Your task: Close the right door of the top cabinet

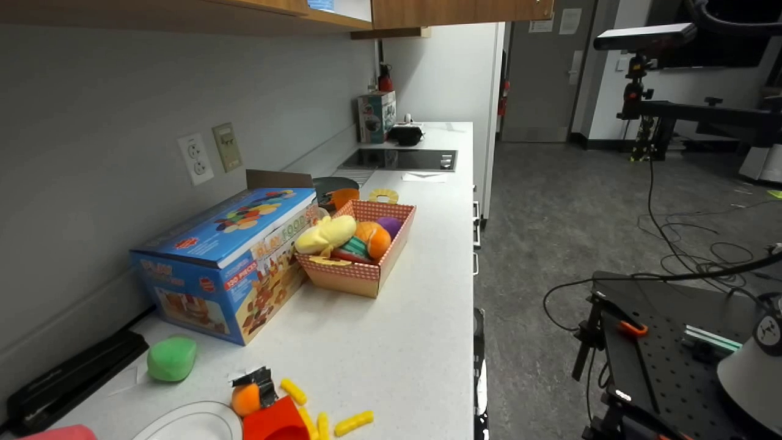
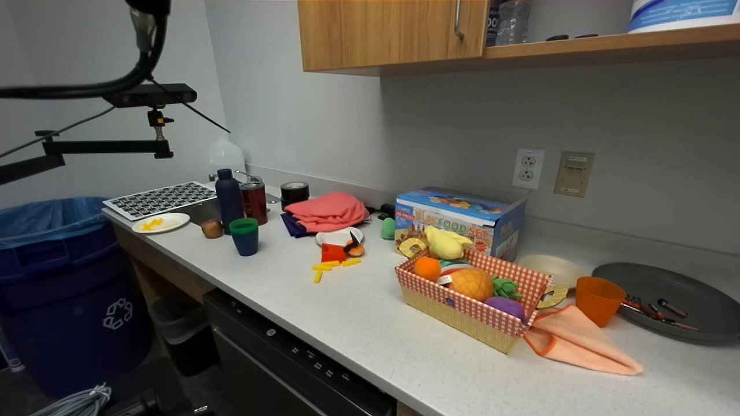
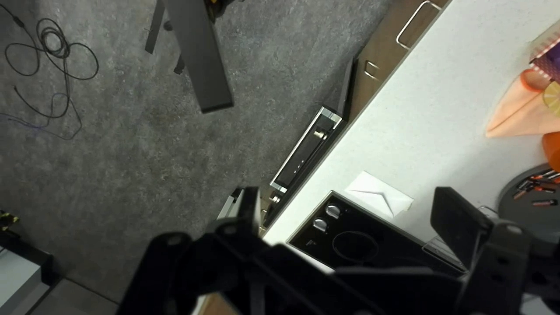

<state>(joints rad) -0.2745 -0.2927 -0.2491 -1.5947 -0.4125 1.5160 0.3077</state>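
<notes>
The top cabinet runs along the upper wall in an exterior view. Its right door, a flat orange-brown panel, stands open and juts out from the wall; only its lower part shows. The cabinet's underside also shows in an exterior view, with a closed door with a handle on the left and an open shelf section on the right. The right door is out of that view. My gripper is open and empty in the wrist view, fingers wide apart, high above the counter and cooktop. It does not show in the exterior views.
The white counter bears a play-food box, a basket of toy food and a cooktop. A camera on a mount and another camera mount stand out from the counter. Cables hang nearby.
</notes>
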